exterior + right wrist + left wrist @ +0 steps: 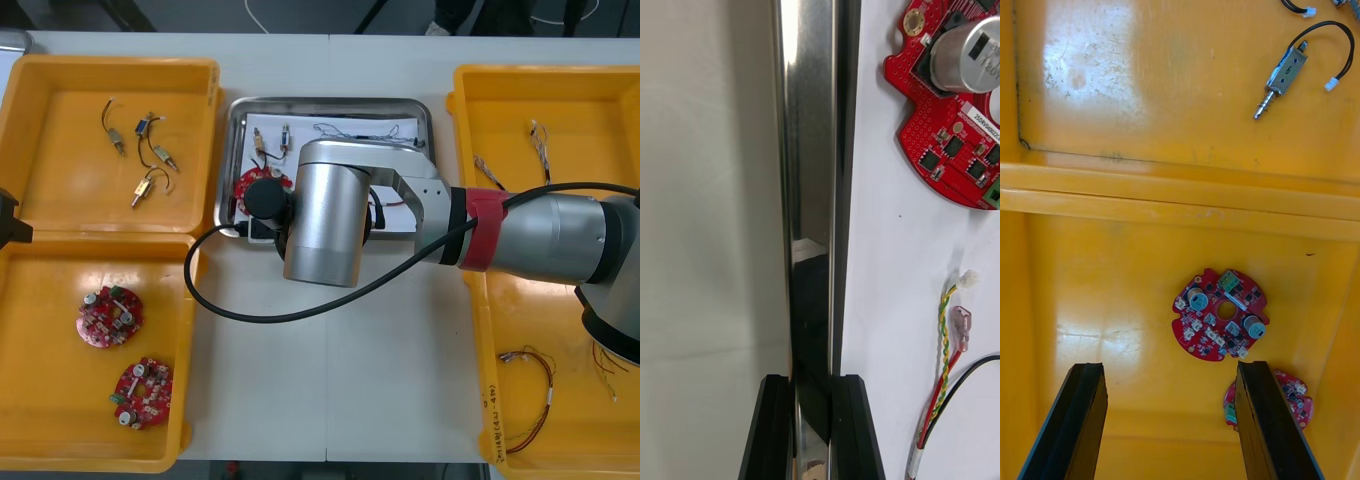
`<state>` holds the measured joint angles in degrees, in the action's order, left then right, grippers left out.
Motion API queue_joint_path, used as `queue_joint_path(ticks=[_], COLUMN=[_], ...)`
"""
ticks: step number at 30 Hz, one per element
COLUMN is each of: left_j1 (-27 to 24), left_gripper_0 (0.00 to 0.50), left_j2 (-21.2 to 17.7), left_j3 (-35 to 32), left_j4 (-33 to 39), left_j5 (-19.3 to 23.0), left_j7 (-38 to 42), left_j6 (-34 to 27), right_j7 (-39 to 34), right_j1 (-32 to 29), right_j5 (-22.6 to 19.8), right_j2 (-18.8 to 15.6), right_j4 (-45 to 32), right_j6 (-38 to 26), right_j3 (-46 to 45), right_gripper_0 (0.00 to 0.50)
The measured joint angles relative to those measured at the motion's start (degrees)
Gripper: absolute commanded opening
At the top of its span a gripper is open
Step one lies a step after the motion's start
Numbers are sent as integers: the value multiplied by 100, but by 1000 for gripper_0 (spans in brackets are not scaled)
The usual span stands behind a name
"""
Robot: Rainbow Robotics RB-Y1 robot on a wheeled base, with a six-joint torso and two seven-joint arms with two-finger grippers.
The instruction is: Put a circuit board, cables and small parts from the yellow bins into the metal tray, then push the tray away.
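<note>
The metal tray (330,103), white inside, lies between the bins and holds a red circuit board (248,186), two small metal parts (262,142), a blue and white cable (360,130) and a red and yellow cable (944,360). My right arm reaches across to the middle of the tray's near edge. There my right gripper (814,427) is shut on the tray's shiny rim (809,187), with the circuit board (955,127) just inside it. My left gripper (1171,427) hangs open over the left bins, above two circuit boards (1221,313).
The far left bin (60,80) holds several small metal parts with black leads (150,125). In the near left bin (40,400) lie two circuit boards (110,317). Cables (530,400) lie in the right bins (560,100). Bare table stretches between the near bins.
</note>
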<state>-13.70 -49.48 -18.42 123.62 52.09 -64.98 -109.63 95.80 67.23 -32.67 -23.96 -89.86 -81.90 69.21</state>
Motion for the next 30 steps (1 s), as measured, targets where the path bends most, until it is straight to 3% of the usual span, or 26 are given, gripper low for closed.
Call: queue_joint_path(ticks=[30], left_j1=[0], left_gripper_0=[500], left_j2=[0], left_j3=[0], left_j4=[-1], left_j5=[0], left_j7=[0], left_j6=[0], right_j7=[519], right_j1=[387], right_j5=[-159], right_j2=[-10], right_j4=[1388], right_j6=[1807], right_j3=[-1], right_gripper_0=[0])
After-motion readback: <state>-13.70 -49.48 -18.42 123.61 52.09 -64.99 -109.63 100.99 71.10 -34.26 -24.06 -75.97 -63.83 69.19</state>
